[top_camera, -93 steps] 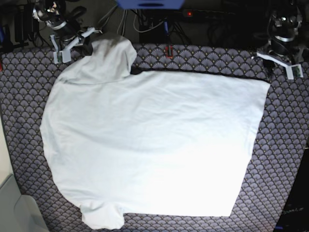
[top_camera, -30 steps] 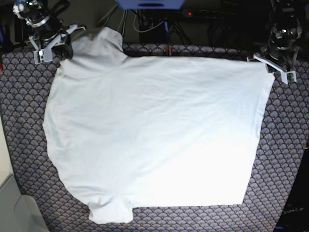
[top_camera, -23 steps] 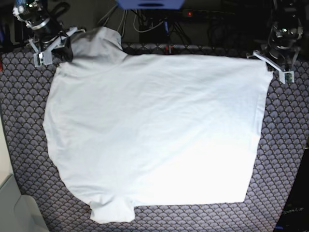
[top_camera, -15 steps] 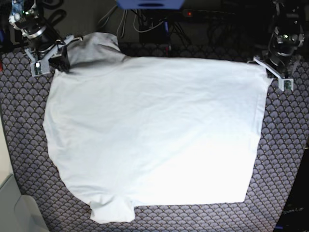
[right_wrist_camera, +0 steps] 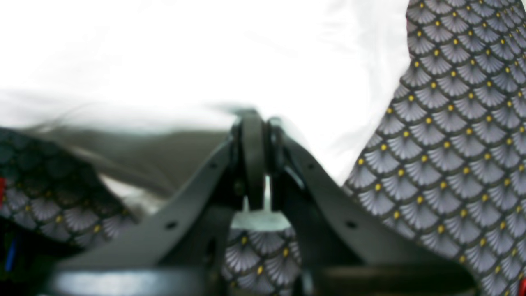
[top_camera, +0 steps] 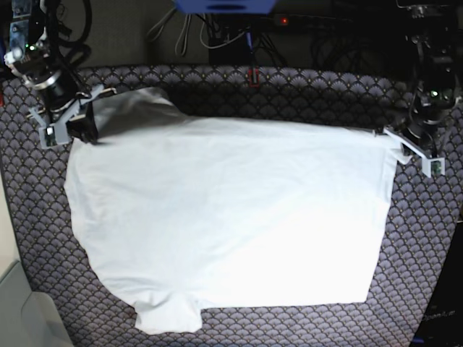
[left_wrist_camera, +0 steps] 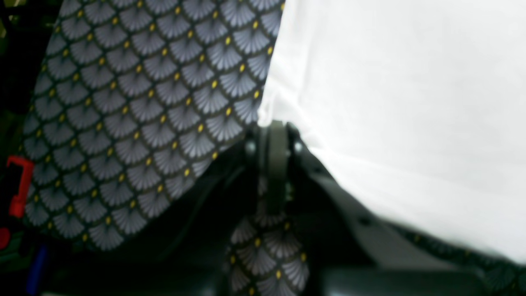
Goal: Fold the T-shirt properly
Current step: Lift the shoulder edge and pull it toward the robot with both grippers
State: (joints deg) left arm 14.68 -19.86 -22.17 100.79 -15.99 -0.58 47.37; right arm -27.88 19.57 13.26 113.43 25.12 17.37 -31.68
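**Both grippers clamped on the shirt's far edge**

The T-shirt (top_camera: 224, 217), its far edge held up, lies spread across the scallop-patterned table cover (top_camera: 427, 238), reaching almost to its near edge (plain white, no print, label or writing readable). The left gripper (top_camera: 401, 148) pinches its far right corner; the right gripper (top_camera: 76, 126) pinches the cloth at the far left.

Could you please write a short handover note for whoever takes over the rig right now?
Left claw: shut on the T-shirt at its far corner on the base view's right.
Right claw: shut on the T-shirt at the far edge by the sleeve, base view's left.
T-shirt's near part lies on the patterned tablecloth, far edge held up, near sleeve pointing toward the camera.
Done: both far corners gripped.
Left: every fold.
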